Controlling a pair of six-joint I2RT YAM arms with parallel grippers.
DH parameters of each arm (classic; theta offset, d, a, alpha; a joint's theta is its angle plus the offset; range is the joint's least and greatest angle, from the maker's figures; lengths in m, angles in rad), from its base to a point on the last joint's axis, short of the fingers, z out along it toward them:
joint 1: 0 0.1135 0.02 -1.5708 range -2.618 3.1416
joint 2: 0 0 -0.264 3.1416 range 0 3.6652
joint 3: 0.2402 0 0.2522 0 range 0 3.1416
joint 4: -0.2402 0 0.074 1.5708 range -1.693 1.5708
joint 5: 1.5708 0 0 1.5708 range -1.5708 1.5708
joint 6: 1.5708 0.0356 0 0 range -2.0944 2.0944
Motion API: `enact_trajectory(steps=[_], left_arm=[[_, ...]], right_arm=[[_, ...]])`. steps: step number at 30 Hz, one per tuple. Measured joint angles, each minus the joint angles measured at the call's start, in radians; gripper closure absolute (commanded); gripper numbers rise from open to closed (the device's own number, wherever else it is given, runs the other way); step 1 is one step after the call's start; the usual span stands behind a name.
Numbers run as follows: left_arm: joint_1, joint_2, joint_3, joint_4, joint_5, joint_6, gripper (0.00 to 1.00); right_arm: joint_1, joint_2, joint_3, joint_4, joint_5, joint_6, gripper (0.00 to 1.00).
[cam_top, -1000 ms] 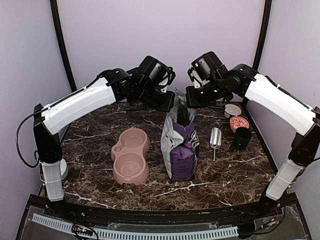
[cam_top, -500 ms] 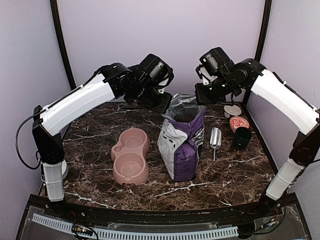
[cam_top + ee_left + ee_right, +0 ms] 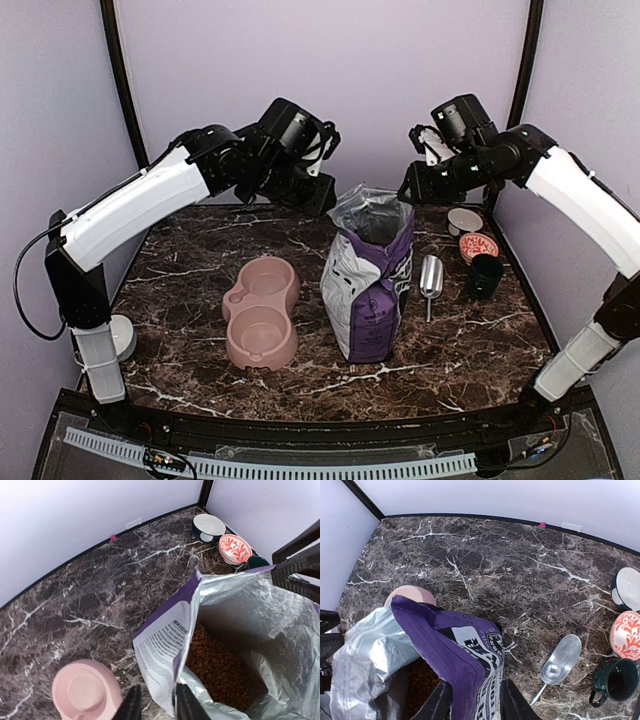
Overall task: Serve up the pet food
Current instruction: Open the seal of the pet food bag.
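Note:
The purple-and-white bag (image 3: pixel 368 285) stands upright in the middle of the table with its silver-lined mouth spread open. Reddish-brown kibble (image 3: pixel 220 665) fills the bottom of it, and a little also shows in the right wrist view (image 3: pixel 422 680). My left gripper (image 3: pixel 322 197) hovers at the bag's left rim. In the left wrist view the left gripper (image 3: pixel 156 705) has its fingers apart over the white side panel. My right gripper (image 3: pixel 408 190) is at the right rim. In the right wrist view the right gripper (image 3: pixel 476 700) has its fingers partly open, with the purple edge between them.
A pink double bowl (image 3: pixel 262 312) lies left of the bag. A metal scoop (image 3: pixel 431 277) lies to its right. At the back right stand a white bowl (image 3: pixel 465 220), a red patterned bowl (image 3: pixel 478 246) and a dark green mug (image 3: pixel 486 276).
Both grippers have drawn apart and upward from the bag's top. The bag's mouth, pinched narrow a second ago, now stands wide open.

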Motion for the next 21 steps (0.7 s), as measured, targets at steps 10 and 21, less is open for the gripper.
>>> enact_trajectory(steps=[10,21], left_arm=[[0.016,-0.019,0.014,0.048,0.055,0.056,0.45],[0.000,-0.060,0.006,-0.012,0.107,0.007,0.38]], right_arm=[[-0.012,0.015,0.047,0.038,-0.042,-0.035,0.42],[-0.014,-0.195,-0.128,0.083,-0.071,-0.039,0.30]])
